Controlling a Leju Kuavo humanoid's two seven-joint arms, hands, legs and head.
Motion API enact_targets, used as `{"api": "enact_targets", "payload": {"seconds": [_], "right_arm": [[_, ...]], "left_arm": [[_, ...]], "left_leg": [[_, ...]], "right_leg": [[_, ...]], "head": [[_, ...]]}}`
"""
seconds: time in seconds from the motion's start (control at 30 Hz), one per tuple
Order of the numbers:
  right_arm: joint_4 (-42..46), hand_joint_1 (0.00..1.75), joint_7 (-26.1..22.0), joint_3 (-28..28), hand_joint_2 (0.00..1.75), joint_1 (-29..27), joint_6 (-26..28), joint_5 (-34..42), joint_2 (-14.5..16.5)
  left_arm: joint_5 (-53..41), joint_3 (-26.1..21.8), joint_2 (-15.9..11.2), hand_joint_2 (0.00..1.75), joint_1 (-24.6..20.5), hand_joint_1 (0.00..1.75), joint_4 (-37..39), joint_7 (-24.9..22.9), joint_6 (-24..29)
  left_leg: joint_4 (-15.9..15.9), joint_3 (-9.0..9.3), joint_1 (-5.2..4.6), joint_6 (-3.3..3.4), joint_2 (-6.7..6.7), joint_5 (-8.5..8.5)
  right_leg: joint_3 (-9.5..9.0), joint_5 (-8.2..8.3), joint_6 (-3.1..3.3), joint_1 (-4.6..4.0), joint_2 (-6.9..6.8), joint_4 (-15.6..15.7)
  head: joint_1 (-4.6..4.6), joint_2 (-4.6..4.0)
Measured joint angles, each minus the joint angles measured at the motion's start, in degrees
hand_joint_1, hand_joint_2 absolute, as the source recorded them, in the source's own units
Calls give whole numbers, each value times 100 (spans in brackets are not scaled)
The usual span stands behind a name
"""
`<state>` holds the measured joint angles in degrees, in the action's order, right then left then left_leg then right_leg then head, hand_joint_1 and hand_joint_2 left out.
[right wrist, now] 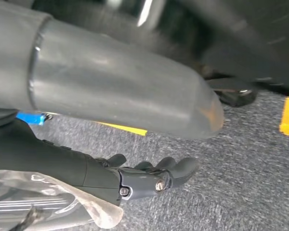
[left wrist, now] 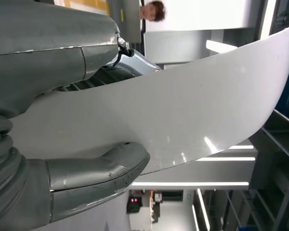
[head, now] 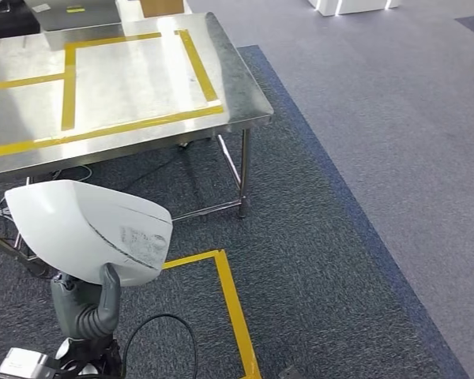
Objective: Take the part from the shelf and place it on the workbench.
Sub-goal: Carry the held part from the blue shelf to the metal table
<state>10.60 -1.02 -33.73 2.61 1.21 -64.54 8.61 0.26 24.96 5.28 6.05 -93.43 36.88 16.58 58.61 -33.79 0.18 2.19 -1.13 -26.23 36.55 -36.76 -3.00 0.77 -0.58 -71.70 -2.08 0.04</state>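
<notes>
Left robot hand [head: 88, 304] gripping the white curved part [head: 85, 229] between thumb and fingers, off the steel worktop [head: 235, 87] and just short of its near edge, above carpet; right robot hand [right wrist: 146, 178] empty, fingers loosely extended.

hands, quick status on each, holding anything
Left hand: holding the white part.
Right hand: open, holding nothing, over the carpet.
</notes>
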Motion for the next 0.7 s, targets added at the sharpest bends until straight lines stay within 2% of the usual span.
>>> {"api": "enact_targets", "payload": {"seconds": [0.03, 0.07, 0.1, 0.13, 0.17, 0.2, 0.23, 0.3, 0.33, 0.37, 0.43, 0.47, 0.5, 0.53, 0.57, 0.6, 0.63, 0.7], "right_arm": [[0, 0, 5, 0, 0, -14, -1, -2, -1], [0, 0, 9, 0, 0, -24, -1, -3, -1], [0, 0, 11, 0, 0, -28, -1, -3, -2], [0, 0, 13, 1, 0, -30, -1, -4, -2], [0, 0, 13, 2, 0, -33, -1, -4, -2], [0, 0, 13, 3, 0, -35, -1, -4, -2], [0, 0, 15, 5, 0, -35, 0, -4, -2], [0, 0, 24, 5, 0, -30, 1, -4, 0], [0, 0, 28, 5, 0, -29, 2, -4, 2], [0, 0, 30, 5, 0, -29, 1, -4, 4], [0, 0, 33, 8, 0, -40, 0, -10, 7], [0, 0, 37, 8, 0, -48, -1, -15, 7], [0, 0, 40, 8, 0, -54, -1, -20, 6], [0, 0, 42, 8, 0, -55, -1, -26, 5], [0, 0, 42, 8, 0, -52, -1, -30, 5], [0, 0, 39, 8, 0, -47, -1, -34, 7], [0, 0, 37, 9, 0, -44, -1, -38, 8], [0, 0, 36, 9, 0, -38, 1, -40, 11]], "left_arm": [[-1, 1, 3, 175, 3, 175, 1, -1, 3], [-1, 1, 3, 175, 3, 175, 1, -1, 3], [-1, 1, 4, 175, 3, 175, 1, -1, 3], [-1, 2, 6, 175, 2, 175, 1, -1, 3], [-1, 3, 8, 175, -2, 175, 1, -1, 3], [0, 4, 9, 175, -5, 175, 1, -1, 3], [0, 5, 10, 175, -5, 175, 1, 0, 3], [0, 4, 8, 175, 3, 175, 1, 1, 5], [-1, 3, 6, 175, 4, 175, 1, 1, 9], [-1, 3, 4, 175, -2, 175, 1, 1, 17], [-7, 3, 1, 175, -16, 175, 3, 2, 38], [-9, 4, -1, 175, -17, 175, 4, 2, 48], [-11, 4, -3, 175, -14, 175, 7, 2, 55], [-11, 4, -5, 175, -11, 175, 8, 2, 61], [-11, 4, -7, 175, -9, 175, 9, 2, 64], [-12, 3, -8, 175, -9, 175, 10, 2, 68], [-14, 3, -8, 175, -13, 175, 10, 2, 72], [-19, 4, -5, 175, -23, 175, 13, 2, 84]], "left_leg": [[1, 1, -4, 5, -104, -1], [2, 10, -5, 4, -186, -1], [3, 21, -5, 2, -265, -2], [5, 25, -8, -8, -337, -2], [15, 16, -9, -25, -403, -1], [20, -5, -4, -55, -463, 8], [20, -32, 6, -94, -525, 24], [22, -72, 27, -171, -610, 44], [76, -98, 20, -206, -524, 5], [228, -164, 11, -238, -379, -92], [825, -431, 5, -295, -52, -420], [1207, -612, 16, -317, 10, -585], [1485, -743, 27, -331, 33, -669], [1585, -788, 36, -339, 43, -650], [1521, -750, 42, -342, 55, -551], [1202, -582, 42, -332, 91, -353], [805, -373, 32, -313, 188, -179], [180, -54, -16, -245, 419, -2]], "right_leg": [[140, 5, 10, -3, 45, -212], [80, 196, 27, -5, 69, -12], [-66, 450, 47, -3, 141, 368], [-232, 643, 67, 6, 284, 766], [-371, 758, 83, 18, 419, 1100], [-465, 799, 94, 23, 524, 1297], [-504, 775, 104, 23, 567, 1358], [-546, 790, 138, 21, 452, 1391], [-562, 798, 167, 29, 378, 1411], [-580, 804, 196, 38, 293, 1434], [-611, 793, 240, 38, 118, 1453], [-618, 782, 251, 35, 23, 1452], [-626, 770, 254, 33, -68, 1451], [-636, 759, 253, 33, -153, 1450], [-651, 746, 248, 33, -232, 1449], [-677, 728, 240, 33, -301, 1449], [-707, 706, 225, 31, -366, 1450], [-714, 654, 167, -1, -472, 1442]], "head": [[-3, 0], [-3, 0], [-3, 0], [-1, 0], [3, 0], [3, 0], [7, 0], [6, 0], [20, 0], [38, 0], [73, -1], [79, -1], [77, -1], [78, -1], [79, 0], [79, 0], [78, 0], [75, 0]]}}
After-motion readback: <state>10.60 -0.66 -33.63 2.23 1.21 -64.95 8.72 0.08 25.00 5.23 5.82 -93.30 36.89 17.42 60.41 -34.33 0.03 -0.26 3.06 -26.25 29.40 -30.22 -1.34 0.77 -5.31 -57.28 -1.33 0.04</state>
